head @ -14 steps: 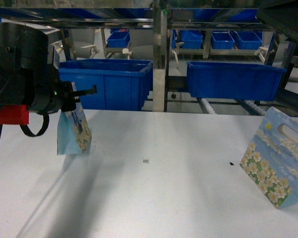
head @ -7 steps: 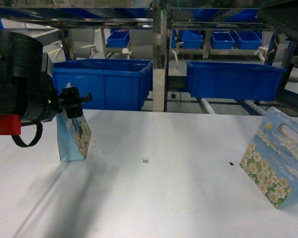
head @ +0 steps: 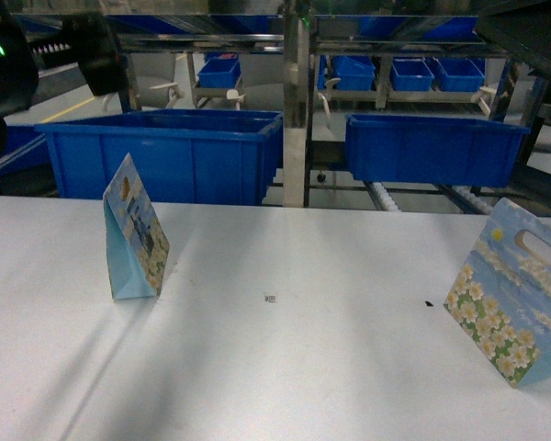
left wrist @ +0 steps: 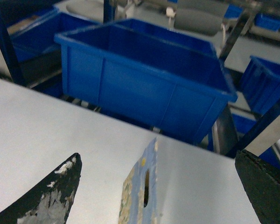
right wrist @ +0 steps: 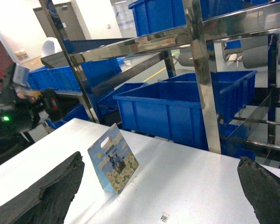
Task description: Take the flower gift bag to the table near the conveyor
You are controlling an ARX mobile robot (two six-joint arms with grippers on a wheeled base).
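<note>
While both hands are spread wide and grasp nothing, the left hand (left wrist: 154, 186) hangs just above the flower gift bag (head: 134, 231), which stands upright on the white counter (head: 285, 367). Behind it sit blue bins (head: 184, 152), then the conveyor (head: 422, 197).

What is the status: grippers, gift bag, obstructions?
Left gripper open, above bag. Right gripper open, empty. Flower gift bag upright on table, free. Nothing blocking.

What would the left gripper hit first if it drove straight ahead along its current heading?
Likely the top edge of the flower gift bag, standing between the open left gripper's fingers; beyond it, the table and blue bin. Depth unclear.
</note>
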